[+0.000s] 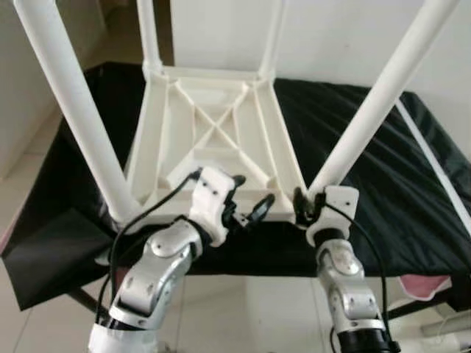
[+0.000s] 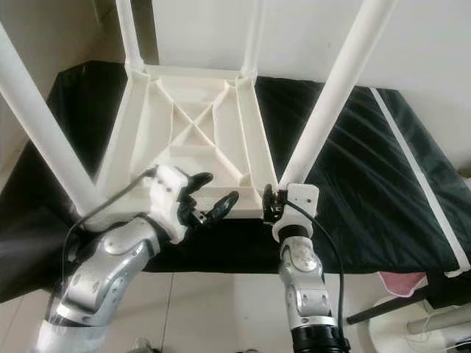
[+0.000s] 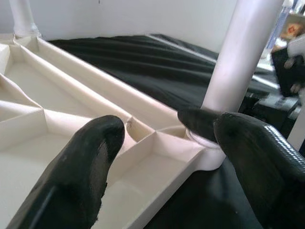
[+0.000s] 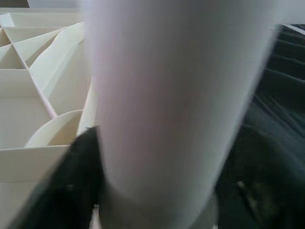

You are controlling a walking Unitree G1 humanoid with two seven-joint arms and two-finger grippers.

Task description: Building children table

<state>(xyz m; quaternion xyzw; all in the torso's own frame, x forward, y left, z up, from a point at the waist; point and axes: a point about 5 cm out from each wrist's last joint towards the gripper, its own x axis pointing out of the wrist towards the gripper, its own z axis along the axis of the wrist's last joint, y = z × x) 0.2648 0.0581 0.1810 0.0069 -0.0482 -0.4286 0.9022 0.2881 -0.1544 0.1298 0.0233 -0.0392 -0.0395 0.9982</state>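
Right gripper [image 1: 303, 202] pinching near right leg [image 1: 383, 95] at its socket, long axis up and outward; left gripper [image 1: 250, 209] spread, beside, over upturned tabletop [image 1: 213, 132].

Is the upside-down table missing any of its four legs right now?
No, the white table top lies upside down on the black cloth with a leg standing at every corner, the right gripper at the near right leg.

— On the black cloth-covered table [image 1: 412, 184]?
— Upturned white plastic children's table [image 1: 213, 140], four round white legs [image 1: 372, 110] pointing up.
— At its near edge?
— Left gripper [image 1: 250, 202] spread open over the rim; right gripper [image 1: 302, 202] clasping the near right leg's base.
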